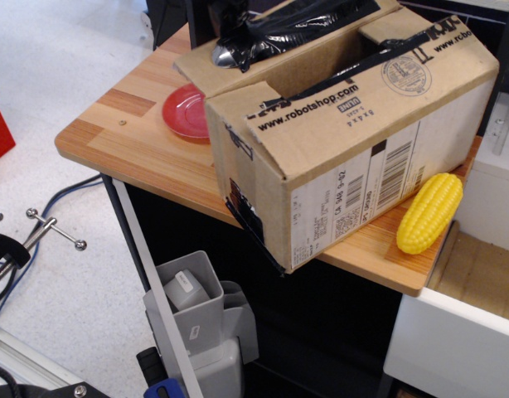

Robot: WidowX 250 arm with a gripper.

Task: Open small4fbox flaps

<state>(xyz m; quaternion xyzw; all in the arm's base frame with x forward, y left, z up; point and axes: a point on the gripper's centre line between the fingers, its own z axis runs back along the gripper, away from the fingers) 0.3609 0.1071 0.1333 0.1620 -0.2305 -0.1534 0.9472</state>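
Observation.image: end effector (238, 46) over small4fbox (354, 141) flaps (337, 91).

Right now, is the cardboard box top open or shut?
Partly open. The box shows a dark gap along its top where the far flap is pushed back; the near flap still lies down. The black-wrapped claw sits at the opening.

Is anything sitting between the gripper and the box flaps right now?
Nothing visible does. The black plastic-wrapped gripper is already at the far flap of the big brown cardboard box. The red saucer and yellow corn cob lie off to the sides.
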